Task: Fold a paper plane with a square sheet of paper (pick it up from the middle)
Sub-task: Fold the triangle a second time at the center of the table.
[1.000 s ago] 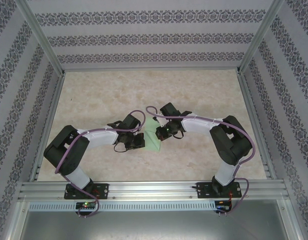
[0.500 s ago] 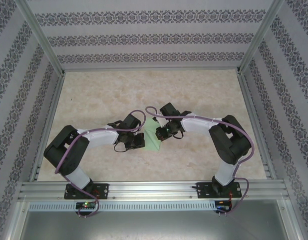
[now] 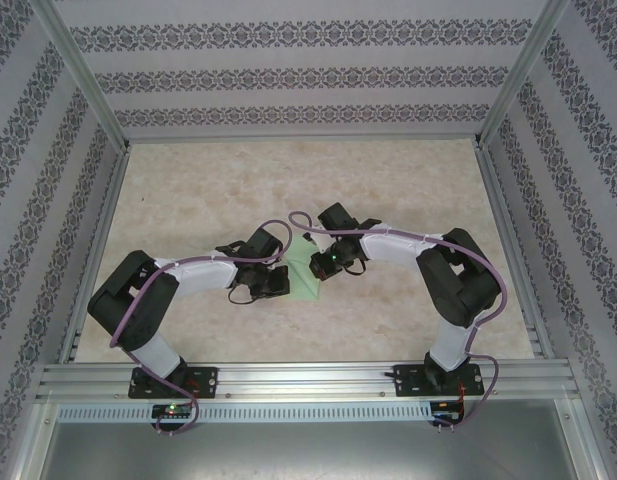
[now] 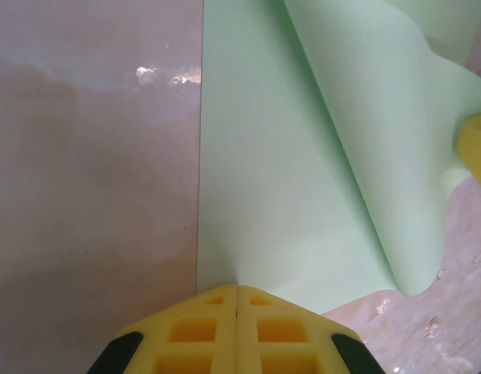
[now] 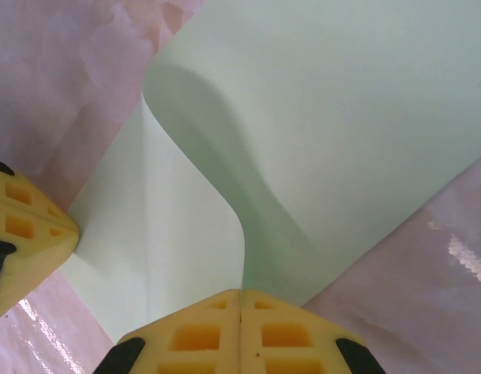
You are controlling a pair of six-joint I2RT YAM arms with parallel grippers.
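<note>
Spotted the square sheet of paper (image 3: 306,285) in the middle of the counter (image 3: 408,180), part folded, dead between both arms, crease pointing away from the left jaws. Seeing left jaws shut at its near edge, right jaws shut pinching the curled flap. Guessing that flap wants laying over toward the left.

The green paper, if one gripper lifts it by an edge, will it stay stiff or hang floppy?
Probably floppy: the green paper bows in a soft curve where the right gripper pinches it. Likely very light, since it looks thin. The crease may stiffen it along that line.
</note>
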